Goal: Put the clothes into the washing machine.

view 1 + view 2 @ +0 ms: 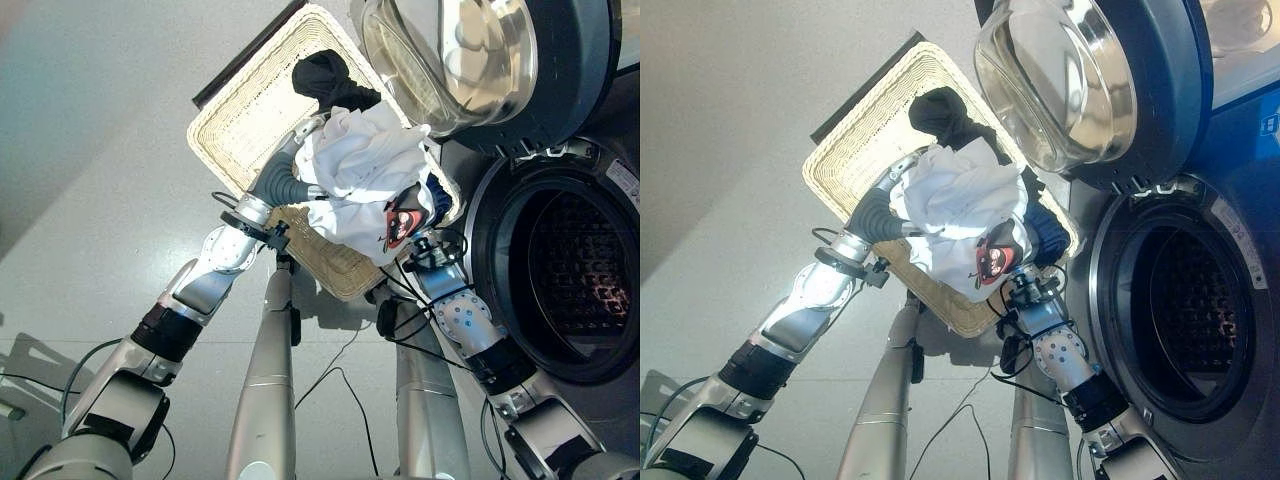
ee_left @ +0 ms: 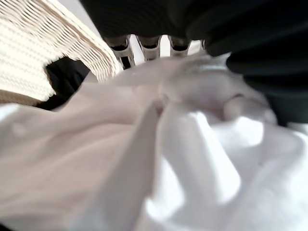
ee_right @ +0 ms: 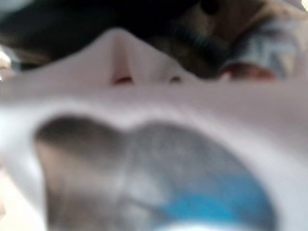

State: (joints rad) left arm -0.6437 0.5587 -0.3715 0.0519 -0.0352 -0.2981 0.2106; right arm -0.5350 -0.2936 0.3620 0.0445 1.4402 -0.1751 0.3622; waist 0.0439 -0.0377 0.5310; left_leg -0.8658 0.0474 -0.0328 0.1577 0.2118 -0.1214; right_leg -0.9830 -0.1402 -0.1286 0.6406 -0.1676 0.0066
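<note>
Both arms reach up from the near edge into the white garment (image 1: 358,175), bunched over the wicker basket (image 1: 240,120): left hand (image 1: 300,150) buried in its left side, right hand (image 1: 1025,285) under the lower right corner by the red-and-black print. Fingers hidden in cloth on both sides, so can't tell whether either has a hold. The washing machine drum (image 1: 570,265) is open, door (image 1: 480,50) swung clear, directly right of the bundle; right hand is nearer, so the carry looks like a sideways swing right; dark clothes (image 1: 325,78) are left in the basket.
</note>
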